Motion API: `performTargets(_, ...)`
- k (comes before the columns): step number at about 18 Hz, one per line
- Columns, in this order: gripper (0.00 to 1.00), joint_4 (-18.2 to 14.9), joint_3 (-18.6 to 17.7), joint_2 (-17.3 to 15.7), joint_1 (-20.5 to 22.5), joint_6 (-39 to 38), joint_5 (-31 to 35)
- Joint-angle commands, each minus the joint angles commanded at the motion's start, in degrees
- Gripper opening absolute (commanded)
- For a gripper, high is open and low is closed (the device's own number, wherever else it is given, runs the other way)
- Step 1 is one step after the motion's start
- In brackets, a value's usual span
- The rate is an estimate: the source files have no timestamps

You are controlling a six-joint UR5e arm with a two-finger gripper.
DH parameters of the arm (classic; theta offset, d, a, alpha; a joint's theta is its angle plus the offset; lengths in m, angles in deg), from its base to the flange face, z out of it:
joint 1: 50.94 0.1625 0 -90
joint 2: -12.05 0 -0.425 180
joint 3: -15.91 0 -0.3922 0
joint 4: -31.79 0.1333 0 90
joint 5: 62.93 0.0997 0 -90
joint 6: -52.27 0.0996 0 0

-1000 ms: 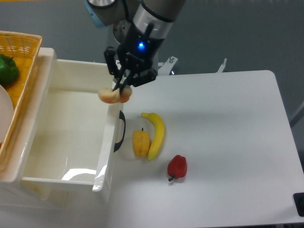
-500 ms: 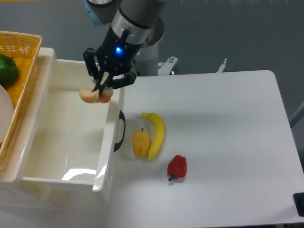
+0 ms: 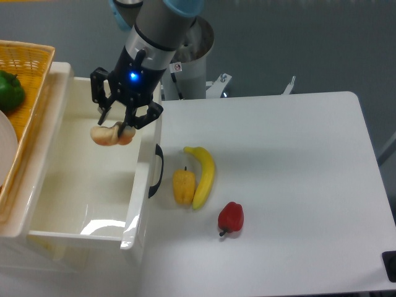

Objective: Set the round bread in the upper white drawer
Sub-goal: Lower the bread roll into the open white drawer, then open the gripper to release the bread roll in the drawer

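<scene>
Nearest the front edge of the worktop (image 3: 297, 185), a red pepper (image 3: 231, 218); just behind it, a yellow pepper (image 3: 184, 187) touching a banana (image 3: 204, 174), both close to the black handle (image 3: 157, 171) of the upper white drawer (image 3: 65, 204) at the left edge. Open worktop across the whole right side. Farther back, over the drawer's rear half and inside its right wall, the tool (image 3: 112, 126) clamped narrow on the round bread (image 3: 111, 135), held above the drawer floor. At far left, a woven basket (image 3: 25, 68) with a green pepper (image 3: 10, 90).
</scene>
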Motion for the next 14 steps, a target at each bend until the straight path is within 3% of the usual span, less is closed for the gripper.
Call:
performTargets(12, 0.88, 0.1, 0.0, 0.2, -0.9, 0.1, 0.0)
performTargets(14, 1.0, 0.2, 0.0, 0.3, -0.9, 0.4, 0.2)
